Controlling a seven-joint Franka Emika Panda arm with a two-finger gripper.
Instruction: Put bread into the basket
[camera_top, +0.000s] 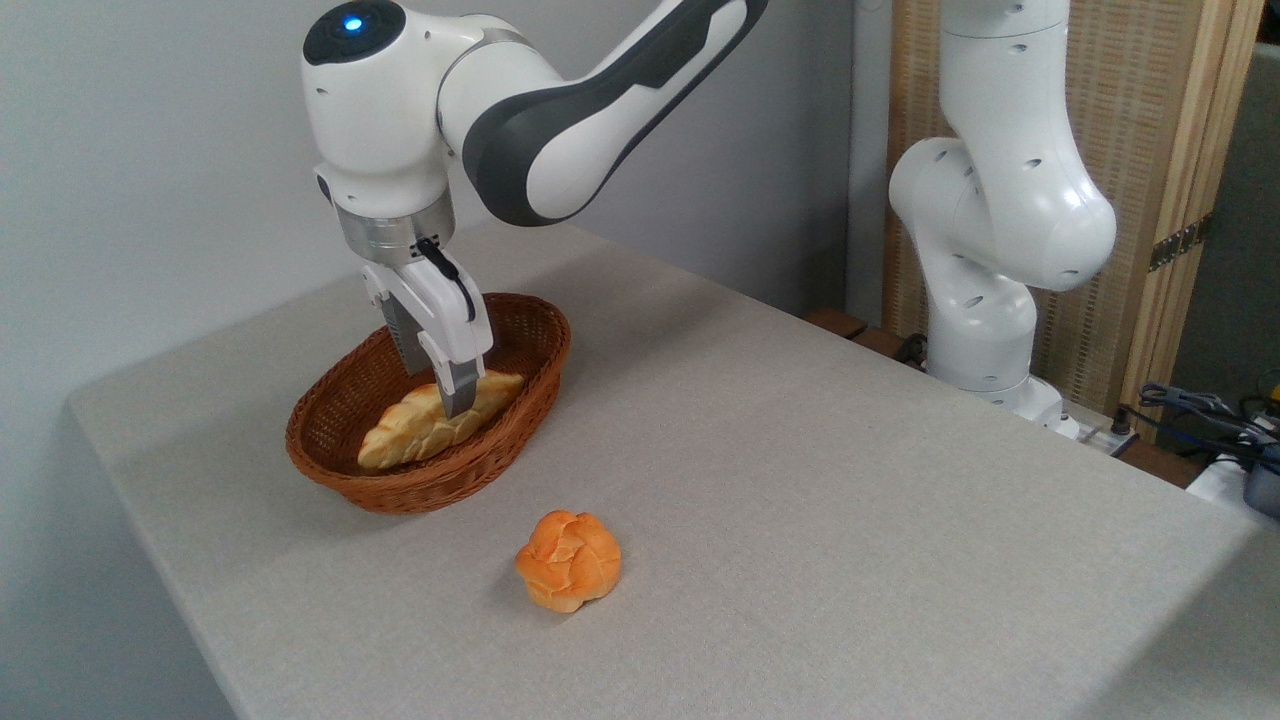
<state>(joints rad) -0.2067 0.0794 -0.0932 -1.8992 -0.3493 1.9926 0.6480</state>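
Basket first: oval reddish-brown woven wicker basket (345, 420) sits left of centre on grey table (800, 520), and long golden-brown braided loaf of bread (405, 432) lies inside it, running lengthwise, pale creases up. White two-finger gripper (458, 405) is down at the loaf's middle; the jaws are parted and opening, not clamped on the bread. My read: placement is basically done, full opening and retreat are what's left. I'd open the fingers fully, then lift straight up, no sideways drift, since the far wicker rim is just behind the fingers and a snag would drag the basket. Watch the loaf doesn't stick to a pad and rise. Small round knotted orange bun (568, 574) sits on the table right of the basket, apart from it; I leave it alone.
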